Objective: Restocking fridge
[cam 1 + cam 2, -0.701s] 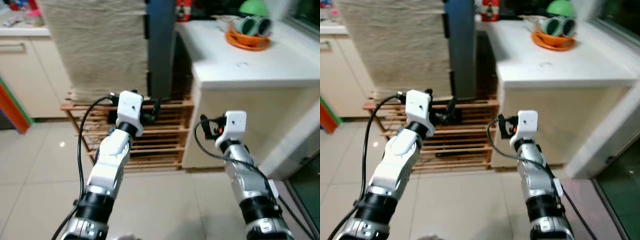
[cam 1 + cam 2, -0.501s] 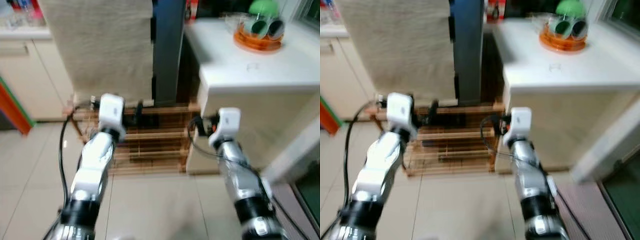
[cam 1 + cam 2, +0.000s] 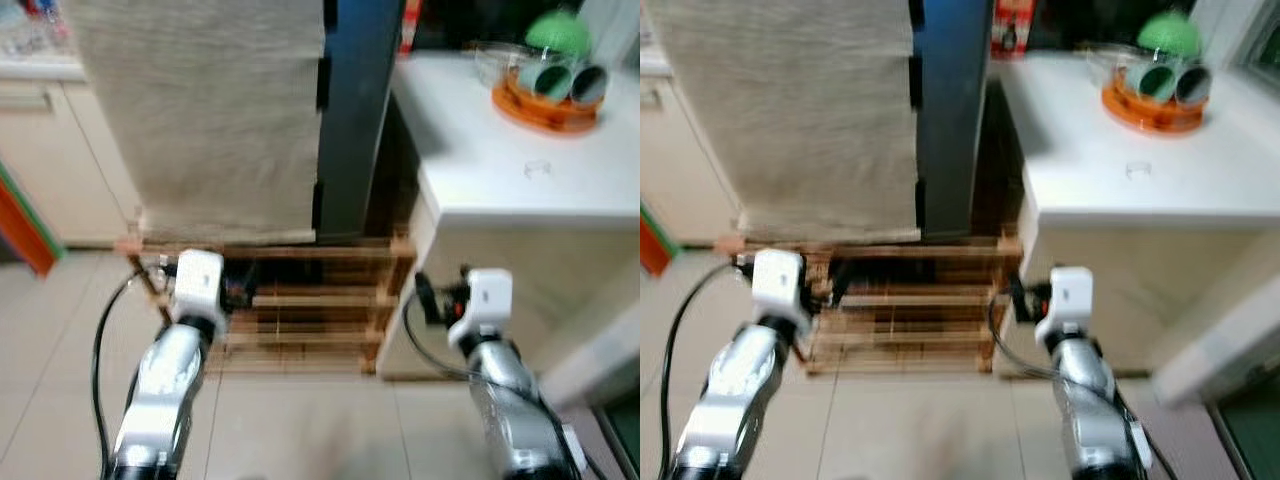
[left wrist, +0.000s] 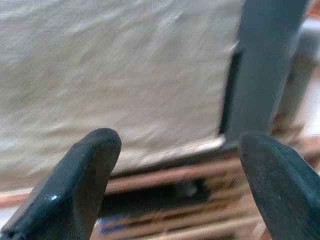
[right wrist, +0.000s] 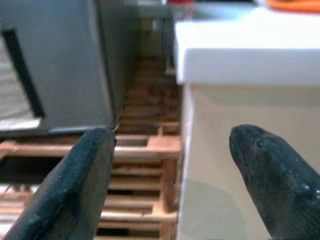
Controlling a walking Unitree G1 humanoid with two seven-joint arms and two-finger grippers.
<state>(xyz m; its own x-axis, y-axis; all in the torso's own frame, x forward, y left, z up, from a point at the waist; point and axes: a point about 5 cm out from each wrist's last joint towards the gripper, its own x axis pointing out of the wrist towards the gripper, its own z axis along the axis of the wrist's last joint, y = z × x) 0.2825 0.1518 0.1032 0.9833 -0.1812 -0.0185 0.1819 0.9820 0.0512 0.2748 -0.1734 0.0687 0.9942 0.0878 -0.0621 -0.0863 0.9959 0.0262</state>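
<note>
Kitchen corner, tiled floor. Your landmark is the fridge (image 3: pixel 355 110): dark blue-grey cabinet standing on a wooden slatted pallet (image 3: pixel 300 310), with a beige cloth (image 3: pixel 200 110) draped over its front left part. White counter (image 3: pixel 510 170) sits just right of the fridge, carrying an orange tray of cups (image 3: pixel 548 92).

Left gripper (image 4: pixel 175 185) is low in front of the cloth-covered side, fingers spread, holding nothing. Right gripper (image 5: pixel 175 185) is low by the gap between fridge and counter, also spread and empty.

No stock item in hand yet. My read: the door is rigid and heavy with a seal drag, so hook the dark vertical edge strip (image 3: pixel 322 80), not the cloth, which is soft and will slip.
</note>
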